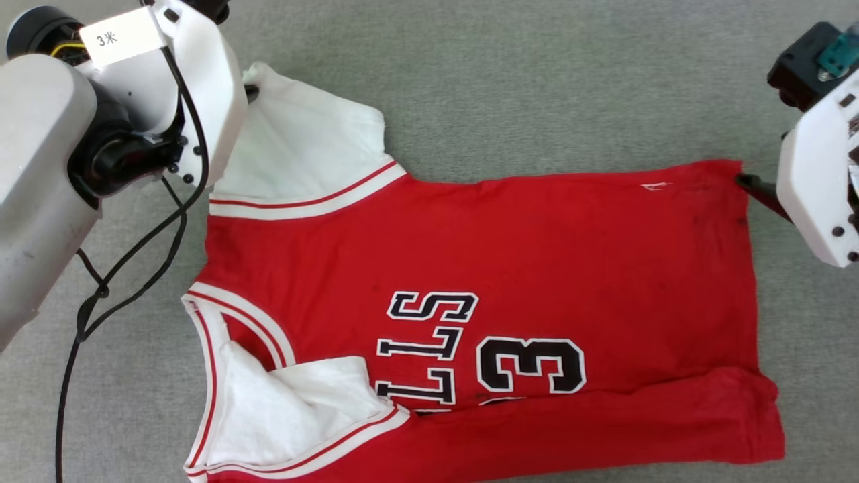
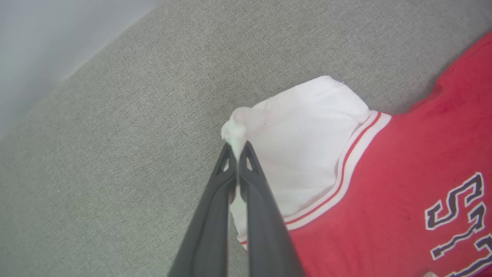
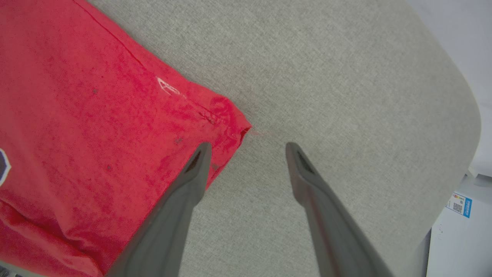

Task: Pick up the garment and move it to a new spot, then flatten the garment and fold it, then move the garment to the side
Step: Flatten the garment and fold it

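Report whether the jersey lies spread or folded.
Partly folded. The jersey lies mostly spread, but its near edge is turned over the front, hiding part of the lettering.

Black, white-edged letters (image 1: 429,349) on the garment (image 1: 470,241) lie sideways: "LLS" reads clear, the rest under a fold, with a "3" (image 1: 530,364) to their right. A small white mark (image 1: 656,186) near its far right corner is unreadable. A white tag (image 1: 121,37) on the left arm (image 1: 40,168) reads "3" plus a star-like sign. A box (image 3: 453,246) carries a code sticker (image 3: 458,205), too small to read.
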You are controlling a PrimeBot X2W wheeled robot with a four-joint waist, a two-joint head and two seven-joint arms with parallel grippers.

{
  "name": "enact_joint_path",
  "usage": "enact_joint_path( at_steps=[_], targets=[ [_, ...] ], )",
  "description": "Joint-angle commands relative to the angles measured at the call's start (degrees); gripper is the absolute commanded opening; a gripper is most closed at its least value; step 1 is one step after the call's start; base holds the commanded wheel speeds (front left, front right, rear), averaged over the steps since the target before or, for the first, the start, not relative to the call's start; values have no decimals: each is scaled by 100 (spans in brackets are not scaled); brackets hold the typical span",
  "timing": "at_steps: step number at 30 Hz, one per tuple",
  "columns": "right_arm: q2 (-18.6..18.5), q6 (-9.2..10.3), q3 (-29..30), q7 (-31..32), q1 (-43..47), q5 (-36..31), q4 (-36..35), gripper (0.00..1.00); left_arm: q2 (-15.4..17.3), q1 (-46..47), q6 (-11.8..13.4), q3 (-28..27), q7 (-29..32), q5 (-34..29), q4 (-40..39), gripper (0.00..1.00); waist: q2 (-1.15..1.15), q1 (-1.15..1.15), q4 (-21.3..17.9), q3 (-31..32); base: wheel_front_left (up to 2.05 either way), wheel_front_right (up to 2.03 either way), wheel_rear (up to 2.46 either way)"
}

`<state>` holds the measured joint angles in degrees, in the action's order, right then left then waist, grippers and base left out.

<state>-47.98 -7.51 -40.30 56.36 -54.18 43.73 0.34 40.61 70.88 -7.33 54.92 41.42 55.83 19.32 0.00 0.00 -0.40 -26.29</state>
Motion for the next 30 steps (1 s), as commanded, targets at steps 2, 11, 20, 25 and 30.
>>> enact_joint_path(
  at_steps=[2, 11, 20, 25, 30],
  targets=[
    [105, 3, -265, 85, -197, 48, 302, 100, -48, 110, -10, 45, -89, 19, -33, 0, 0, 0, 135, -125, 0, 0, 0],
    [431, 2, -1233, -322, -145, 185, 1335, 100, -66, 309, -10, 235, -330, 12, -114, 0, 0, 0, 324, -385, 0, 0, 0],
    [380, 3, -1623, -1173, -305, 417, 1644, 0, 14, 230, -7, 494, -650, 102, -117, 0, 0, 0, 285, -79, 0, 0, 0],
    [196, 4, -1728, -1896, -214, 576, 1654, 0, 145, -37, -7, 649, -922, 246, -258, 0, 0, 0, 323, 441, 0, 0, 0],
    [-41, 3, -1803, -2572, 117, 759, 1525, 0, 342, -415, -7, 815, -1131, 342, -535, 0, 0, 0, 426, 924, 0, 0, 0]
  ],
)
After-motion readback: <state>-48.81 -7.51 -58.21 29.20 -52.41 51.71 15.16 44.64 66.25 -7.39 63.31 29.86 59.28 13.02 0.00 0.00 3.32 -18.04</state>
